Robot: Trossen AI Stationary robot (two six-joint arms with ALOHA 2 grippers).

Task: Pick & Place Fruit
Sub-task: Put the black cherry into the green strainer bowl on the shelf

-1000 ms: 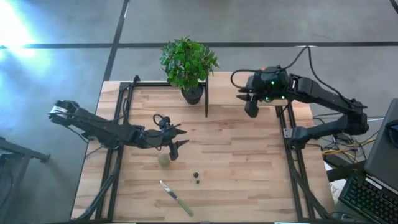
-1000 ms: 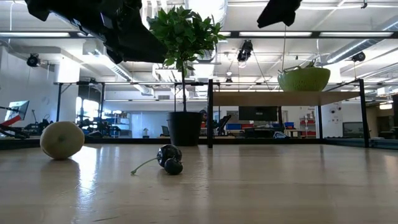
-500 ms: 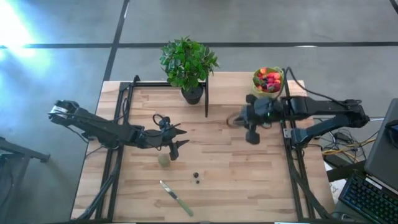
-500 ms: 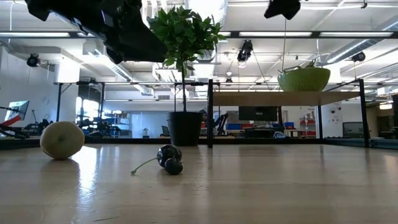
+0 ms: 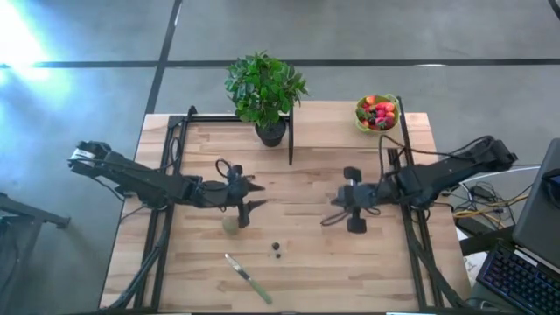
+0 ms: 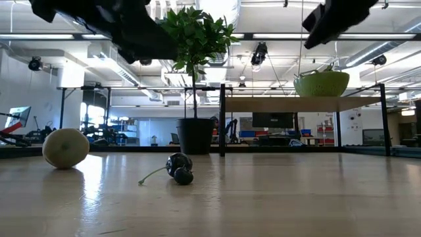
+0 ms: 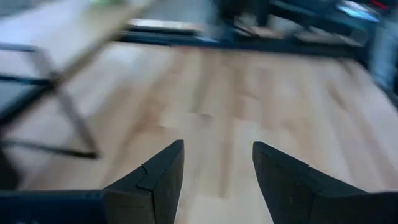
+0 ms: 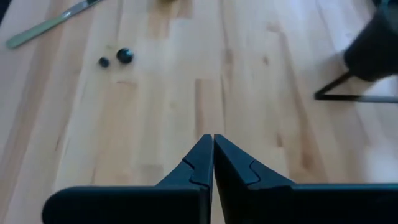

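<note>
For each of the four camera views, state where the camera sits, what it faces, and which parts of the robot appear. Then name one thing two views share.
High: overhead, straight down; table, both arms.
Low: table-top height, facing the room; green ball, dark berries, arms overhead.
Left wrist: on the left arm; bare wood, left gripper open.
Right wrist: on the right arm; knife, right gripper shut.
Shared: the berries appear in high, low and right wrist.

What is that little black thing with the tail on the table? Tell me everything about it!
It looks like a pair of dark berries, shiny and almost black, one bigger and one smaller, sitting close together. A thin curved stem sticks out to one side and rests on the wooden table. They lie loose on the bare wood, near the pale green ball and the knife. Nothing else touches them, and no gripper is near.
</note>
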